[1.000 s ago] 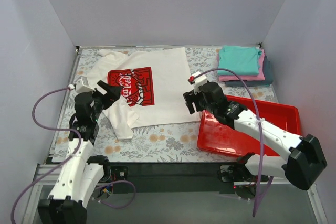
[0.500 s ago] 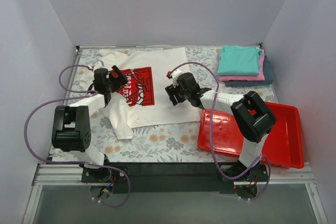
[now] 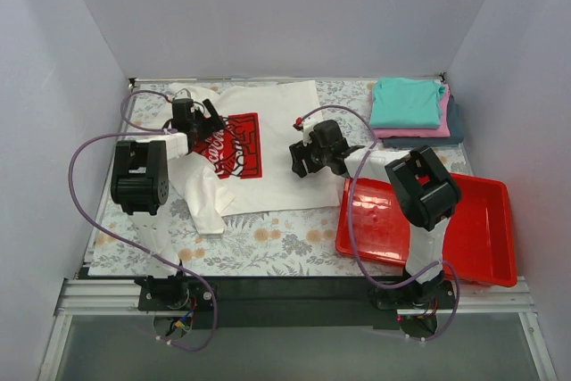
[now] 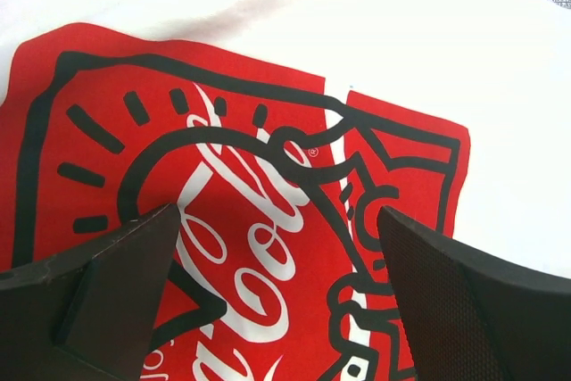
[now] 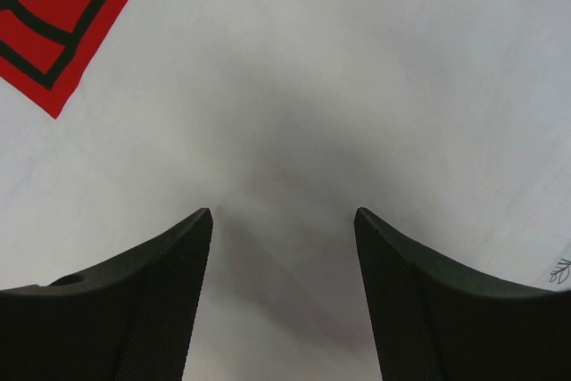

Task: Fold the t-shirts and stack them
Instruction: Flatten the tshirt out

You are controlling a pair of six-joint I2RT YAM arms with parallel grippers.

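The white tee [image 3: 272, 113] is lying spread on the table [image 3: 294, 243]. The left gripper [image 4: 277, 211] is hovering, jaws wide, over its logo [image 4: 250, 220]; the right gripper [image 5: 284, 211], jaws apart, over plain cloth. 3 folded tees [image 3: 409, 102] are sitting far right.

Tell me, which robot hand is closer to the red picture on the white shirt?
The left gripper: it hangs right over the red picture. The right gripper is off to the picture's right, above plain cloth of the white t-shirt.

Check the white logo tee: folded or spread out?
Spread, not folded. The white tee lies flat across the table, red logo face up; only one sleeve is rumpled. The folded stack sits apart.
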